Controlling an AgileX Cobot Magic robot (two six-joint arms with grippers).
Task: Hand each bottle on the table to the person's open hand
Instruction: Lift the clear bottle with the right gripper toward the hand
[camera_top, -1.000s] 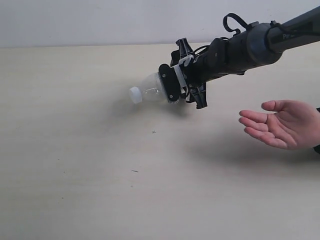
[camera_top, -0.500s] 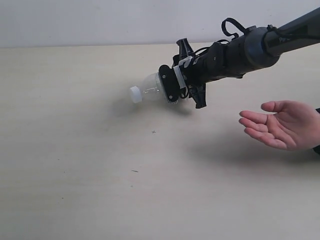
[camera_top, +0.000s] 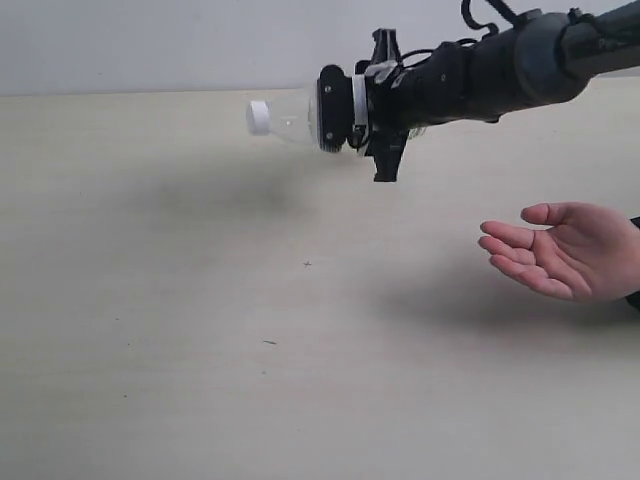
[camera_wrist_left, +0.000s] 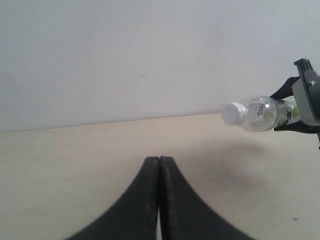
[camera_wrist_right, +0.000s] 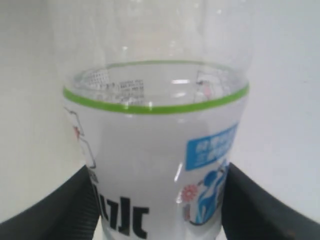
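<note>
Item under transfer: one clear bottle with a white cap and a white label edged by a green ring. The right gripper is clamping it around the labelled body; the right wrist view is showing a dark finger pressing on each side of the label. The bottle is lying roughly level in the grip, cap pointing away from the recipient. It is hanging in the air above the bench, touching nothing else, with a soft shadow falling on the surface below it.

Recipient: the open hand is waiting palm up at the right edge of the exterior view, low over the bench. It is well apart from the bottle, and nothing is lying in it.

The left gripper is sitting idle, its fingers pressed flat together with nothing between them, facing across the bench toward the carried bottle.

Progress, as judged: the pick-up of this bottle is complete; the handover is not. The arm is yet to carry the bottle across and down to the palm and let go. No other bottle is showing on the bench in any view, so this one appears to be the only one left within sight. How many bottles are already with the person cannot be told.
</note>
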